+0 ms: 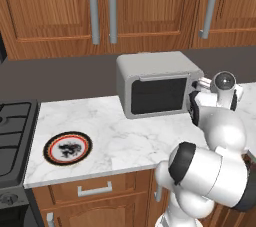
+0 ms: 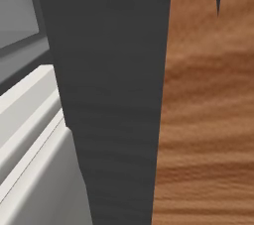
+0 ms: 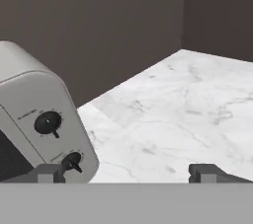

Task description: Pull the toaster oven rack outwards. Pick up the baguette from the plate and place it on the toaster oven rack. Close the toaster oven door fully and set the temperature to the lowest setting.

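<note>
White marble counter, taken as the reference surface. Nearest item on it: the plate, black and red-orange rimmed with a dark ink pattern on a white centre, lying flat toward the counter's left front, beside a black stovetop that adjoins the counter's left end; nothing rests on the plate. Next, over the counter's right part: the gripper, its two dark fingertips set wide apart with nothing between them, held just off the right front corner of the toaster oven. Further back on the counter, against the dark wall: the toaster oven itself, light grey, rounded corners, the toaster oven door upright and shut, dark glass window, slim bar handle along its top edge. Two round black knobs on its right panel, upper knob and lower knob, the lower one just beside the left fingertip in the hand view. Beyond and above the counter: brown wooden wall cabinets with grey bar handles.
</note>
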